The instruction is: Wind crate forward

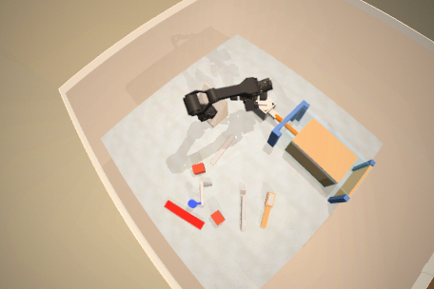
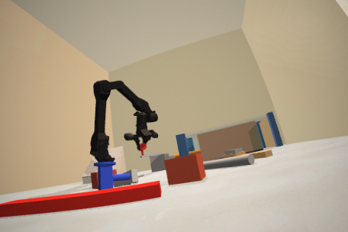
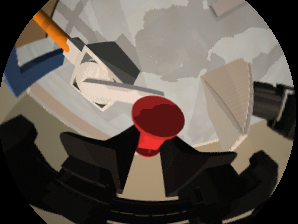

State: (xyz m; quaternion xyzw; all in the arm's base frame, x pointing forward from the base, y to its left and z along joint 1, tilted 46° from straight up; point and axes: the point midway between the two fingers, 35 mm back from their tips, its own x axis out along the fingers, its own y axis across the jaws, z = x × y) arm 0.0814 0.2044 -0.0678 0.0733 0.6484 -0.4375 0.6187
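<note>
My gripper [image 1: 256,105] [image 2: 142,146] [image 3: 149,125] is shut on the red knob of the winch handle [image 2: 143,146] [image 3: 158,117]. The handle's flat grey arm [image 3: 120,91] reaches from the knob across the top of the winch [image 1: 267,105] [image 2: 159,162] [image 3: 102,103]. Its key is hidden, but the round hole shows. An orange strap [image 1: 286,125] [image 3: 51,31] runs from the winch under the blue frame at the rack mouth [image 1: 274,137] [image 2: 182,145] [image 3: 42,70]. The crate [image 1: 325,149] [image 2: 225,141] looks flat inside the clear guard, its front a short gap behind that frame.
A pale slanted block [image 1: 220,114] [image 3: 232,100] stands near the arm's base. Elsewhere lie a pale strip [image 1: 222,149], a red bar [image 1: 184,215] [image 2: 80,198], two red blocks [image 1: 198,168] [image 1: 217,218], a blue-and-white tool [image 1: 192,203], a grey rod [image 1: 243,209] and an orange-handled tool [image 1: 266,216].
</note>
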